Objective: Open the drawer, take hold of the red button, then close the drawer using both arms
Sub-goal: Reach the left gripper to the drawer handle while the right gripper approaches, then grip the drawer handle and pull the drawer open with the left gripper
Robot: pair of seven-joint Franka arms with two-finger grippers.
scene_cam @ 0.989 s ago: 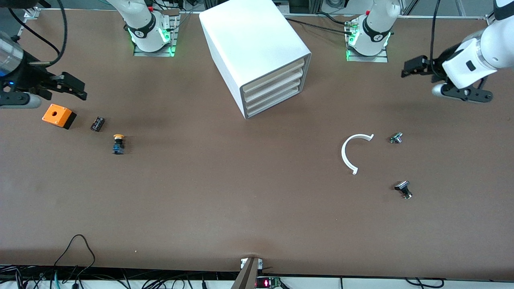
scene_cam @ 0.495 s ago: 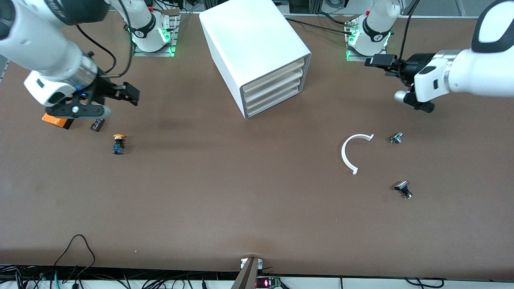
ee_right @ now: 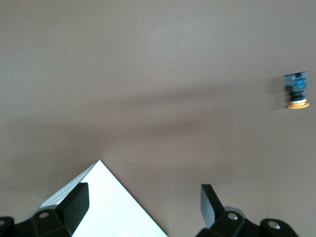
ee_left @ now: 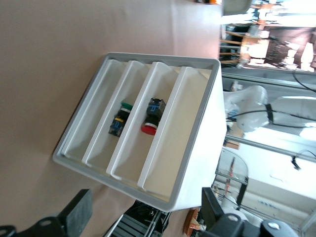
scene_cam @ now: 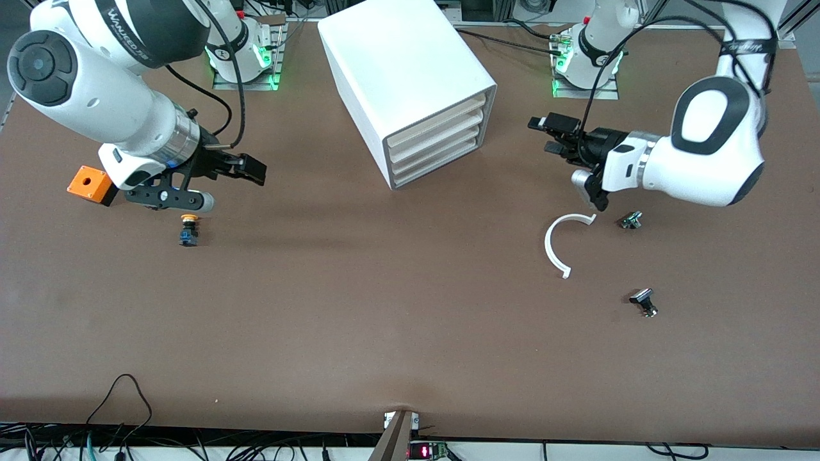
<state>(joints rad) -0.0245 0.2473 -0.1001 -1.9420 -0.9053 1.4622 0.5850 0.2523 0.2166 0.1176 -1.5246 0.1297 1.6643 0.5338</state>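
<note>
The white cabinet [scene_cam: 410, 83] sits with all four drawers in. The left gripper [scene_cam: 552, 133] hovers over the table in front of it, fingers spread. The right gripper [scene_cam: 251, 168] hangs beside it, fingers apart. The red button [ee_left: 152, 116] lies in one drawer [ee_left: 148, 123] inside the cabinet.

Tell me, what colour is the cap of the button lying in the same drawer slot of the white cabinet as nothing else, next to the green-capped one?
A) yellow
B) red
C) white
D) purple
B: in the left wrist view, the button in the cabinet has a red cap on a black and blue body, one slot over from the green-capped button.
</note>
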